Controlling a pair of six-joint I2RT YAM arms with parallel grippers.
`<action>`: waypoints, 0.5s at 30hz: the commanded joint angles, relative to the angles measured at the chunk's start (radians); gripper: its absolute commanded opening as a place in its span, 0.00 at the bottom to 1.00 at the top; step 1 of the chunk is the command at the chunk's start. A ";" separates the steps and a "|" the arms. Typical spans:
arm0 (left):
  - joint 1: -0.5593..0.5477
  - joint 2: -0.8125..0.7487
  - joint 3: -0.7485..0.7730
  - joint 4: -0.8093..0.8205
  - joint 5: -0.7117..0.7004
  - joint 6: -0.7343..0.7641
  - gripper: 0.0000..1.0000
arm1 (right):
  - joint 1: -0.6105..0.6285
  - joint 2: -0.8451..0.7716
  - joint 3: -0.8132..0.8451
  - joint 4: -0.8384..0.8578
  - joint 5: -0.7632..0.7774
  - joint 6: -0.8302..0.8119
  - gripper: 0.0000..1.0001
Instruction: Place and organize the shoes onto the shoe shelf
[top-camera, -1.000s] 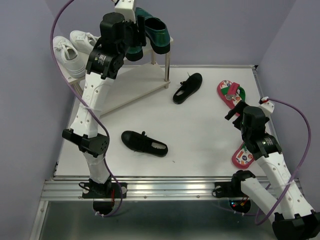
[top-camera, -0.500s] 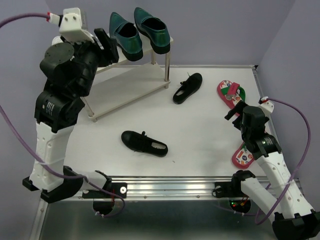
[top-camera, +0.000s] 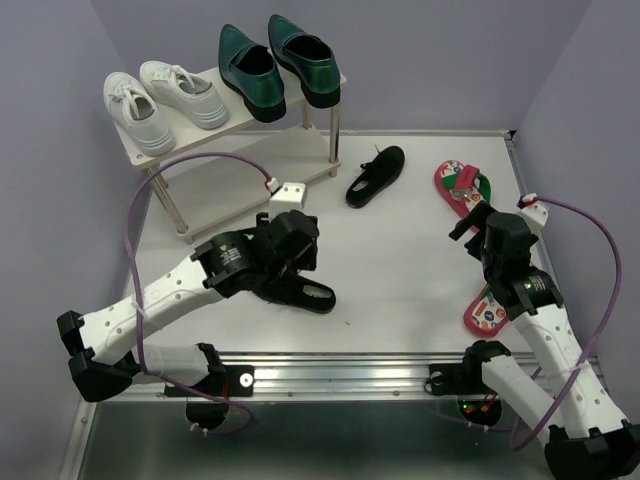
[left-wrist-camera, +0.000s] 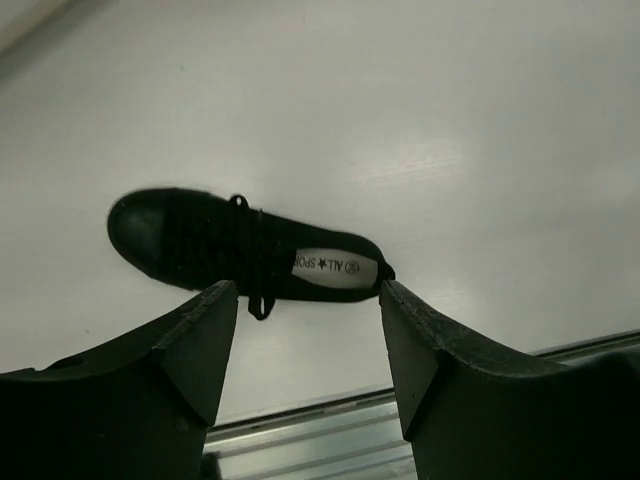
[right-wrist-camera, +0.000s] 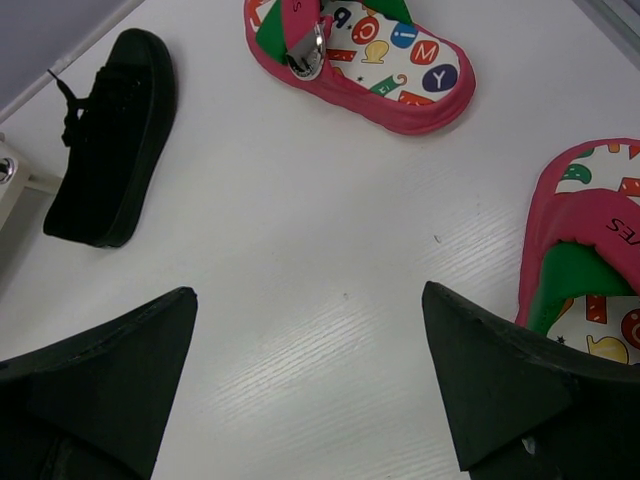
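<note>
Two dark-green loafers (top-camera: 250, 75) (top-camera: 305, 60) stand side by side on the top board of the shoe shelf (top-camera: 240, 185). One black lace-up shoe (top-camera: 312, 294) lies near the table's front. My left gripper (top-camera: 295, 249) hangs just above it, open, with nothing between its fingers. In the left wrist view that shoe (left-wrist-camera: 190, 240) lies across, just beyond the open left gripper (left-wrist-camera: 305, 295). The other black shoe (top-camera: 376, 176) (right-wrist-camera: 105, 140) lies by the shelf's right leg. Two red flip-flops (top-camera: 461, 187) (top-camera: 487, 310) lie at the right. My right gripper (right-wrist-camera: 308, 295) is open over bare table between them.
White sneakers (top-camera: 160, 100) fill the left half of the shelf's top board. The lower board is bare. A metal rail (top-camera: 330, 375) runs along the table's near edge. Purple walls close in the back and both sides.
My left arm has swung down from the shelf's top board to just above the near black shoe, leaving the green loafers on the shelf. The right arm has not moved.
</note>
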 joint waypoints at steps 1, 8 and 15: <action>-0.064 -0.032 -0.114 0.026 -0.024 -0.307 0.70 | -0.003 -0.009 -0.005 0.047 -0.014 0.012 1.00; -0.065 0.022 -0.313 0.035 -0.032 -0.606 0.68 | -0.003 -0.027 -0.005 0.028 -0.003 0.017 1.00; -0.065 0.120 -0.395 0.057 0.040 -0.759 0.66 | -0.003 -0.063 -0.011 -0.004 0.010 0.021 1.00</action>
